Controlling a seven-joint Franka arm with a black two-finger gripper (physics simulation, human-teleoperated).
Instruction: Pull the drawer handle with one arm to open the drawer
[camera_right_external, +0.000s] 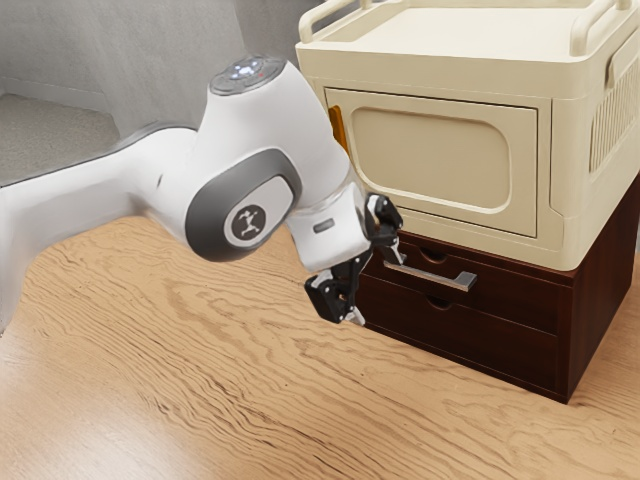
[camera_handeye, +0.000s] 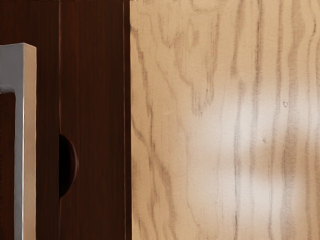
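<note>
"Before we pull, where does the handle (camera_right_external: 430, 274) lie from the claw (camera_right_external: 376, 288)?"

"Higher, I judge from both views, and toward the exterior view's right. It's on the upper drawer (camera_right_external: 520, 298), just under the cream box (camera_right_external: 430, 155)."

"And its long axis?"

"Level, along the drawer's face. The claw is near the end at the exterior view's left, its fingers one above the other, so they should straddle the handle nicely."

"Gripping it?"

"No, they're spread apart, clamped on nothing. The drawer looks closed."

"Next move, then?"

"I'd raise the claw until the handle sits between the fingers, then go in. Too low, and the upper one could knock it."
</note>
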